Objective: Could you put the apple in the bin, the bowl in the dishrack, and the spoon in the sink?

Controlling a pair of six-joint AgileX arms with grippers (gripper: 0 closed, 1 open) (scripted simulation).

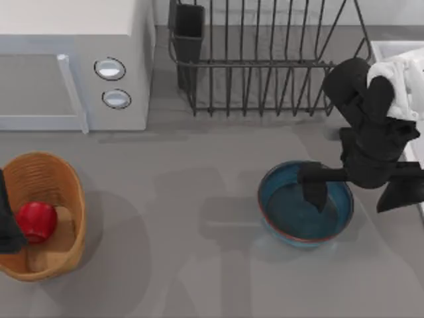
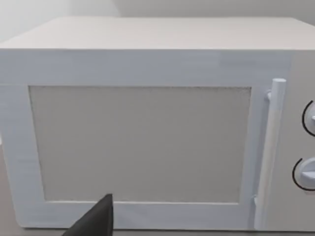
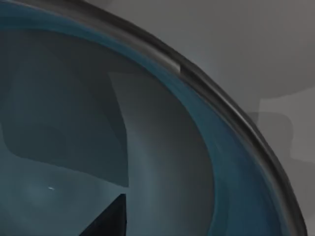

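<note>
Below right gripper [image 1: 317, 189], jaws' state untellable: bowl [image 1: 291, 225], not yet in dishrack [image 1: 265, 86]. Beside parked left gripper [image 1: 8, 225]: apple [image 1: 36, 220] already in bin [image 1: 56, 175]. Spoon unplaced.

open table centre [image 1: 199, 179], dishrack [image 1: 265, 66] behind

Right arm [image 1: 371, 132]: matte black, smooth rounded links, one white segment at its upper end; the gripper fingers [image 1: 317, 189] are black, tapering wedges. Left arm [image 1: 6, 218]: same plain black, no markings visible.
</note>
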